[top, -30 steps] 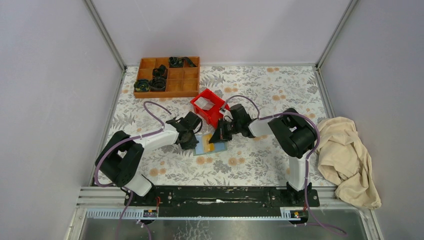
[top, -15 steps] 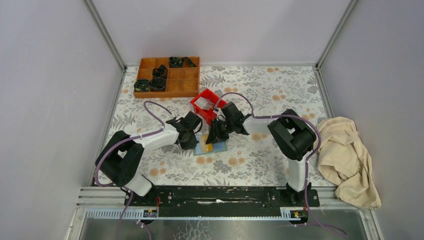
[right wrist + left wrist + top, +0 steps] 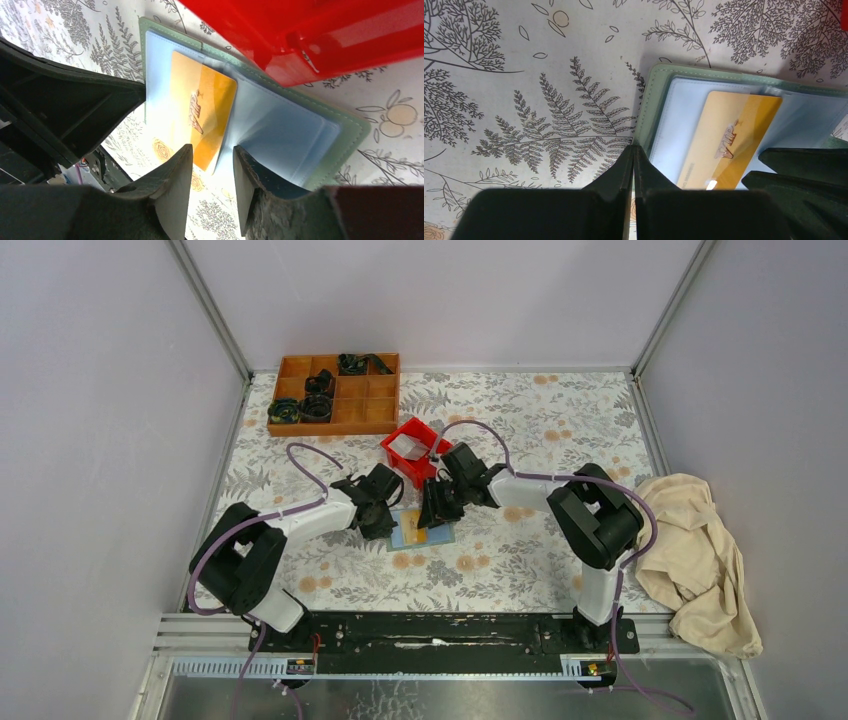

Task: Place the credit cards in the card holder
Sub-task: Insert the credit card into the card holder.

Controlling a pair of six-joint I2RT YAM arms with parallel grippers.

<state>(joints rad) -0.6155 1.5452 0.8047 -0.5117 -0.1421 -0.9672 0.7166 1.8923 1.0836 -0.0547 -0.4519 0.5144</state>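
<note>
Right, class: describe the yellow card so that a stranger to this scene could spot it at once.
On the floral table, on the near side of the red bin, an open sage-green card holder lies flat. The yellow card rests on its pale blue pockets, the only golden rectangle there.

Floral table (image 3: 560, 420) with card holder (image 3: 404, 537), bin (image 3: 418, 472), tray (image 3: 330, 428)

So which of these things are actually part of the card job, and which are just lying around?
Part of the job:
- the open green card holder
- the yellow card lying in it

Just lying about:
- the red bin
- the wooden compartment tray
- the beige cloth off to the right
</note>
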